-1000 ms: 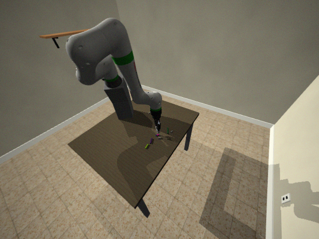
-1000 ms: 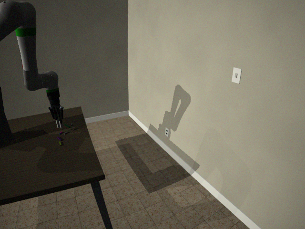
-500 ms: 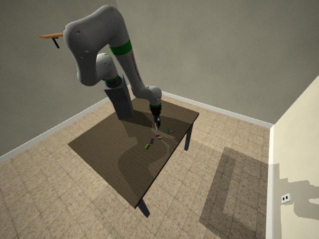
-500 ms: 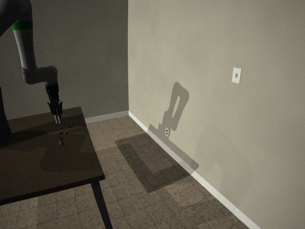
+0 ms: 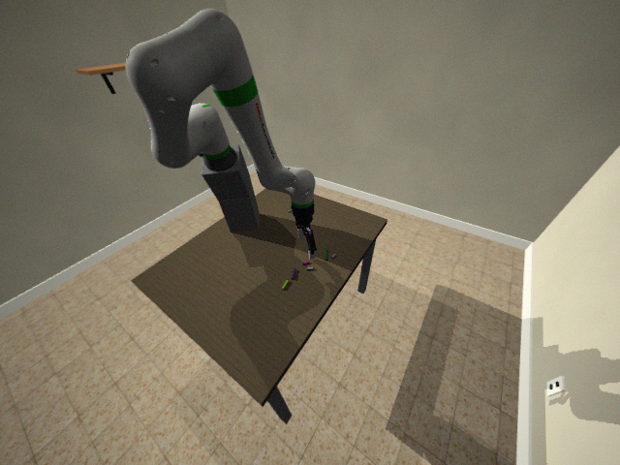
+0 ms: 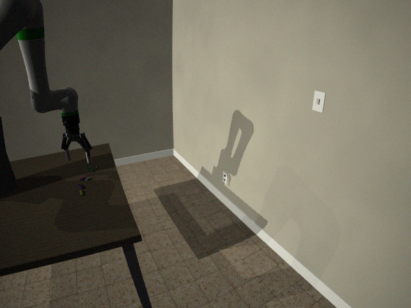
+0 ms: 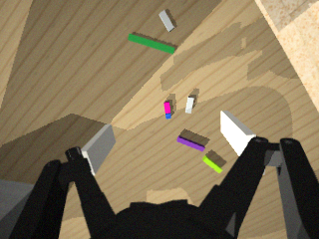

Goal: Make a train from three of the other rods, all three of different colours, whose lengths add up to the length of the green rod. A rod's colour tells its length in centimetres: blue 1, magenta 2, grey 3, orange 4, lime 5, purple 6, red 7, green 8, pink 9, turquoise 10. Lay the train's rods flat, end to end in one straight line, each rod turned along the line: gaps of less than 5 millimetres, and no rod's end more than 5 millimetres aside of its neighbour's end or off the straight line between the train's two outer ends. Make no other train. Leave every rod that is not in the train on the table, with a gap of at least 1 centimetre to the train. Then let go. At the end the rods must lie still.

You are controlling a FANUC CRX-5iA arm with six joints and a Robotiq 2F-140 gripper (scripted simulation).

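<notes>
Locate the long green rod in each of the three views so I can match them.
Top: the long green rod lies right of the open gripper, near the table's far right edge.
Exterior: a dark green sliver below the fingertips.
Wrist: upper centre.
Shared landmark: the short grey rod right beside it.

The arm (image 5: 165,84) rises from its base at upper left of the top view, bends over in a high elbow and slopes down to the wrist (image 5: 299,186) near centre frame. The gripper (image 6: 76,149) hangs straight down from it at the left of the exterior view — jaws spread wide, nothing between them. In the wrist view the two pale pads (image 7: 99,147) sit far apart, one lower left, one lower right — both bare
</notes>
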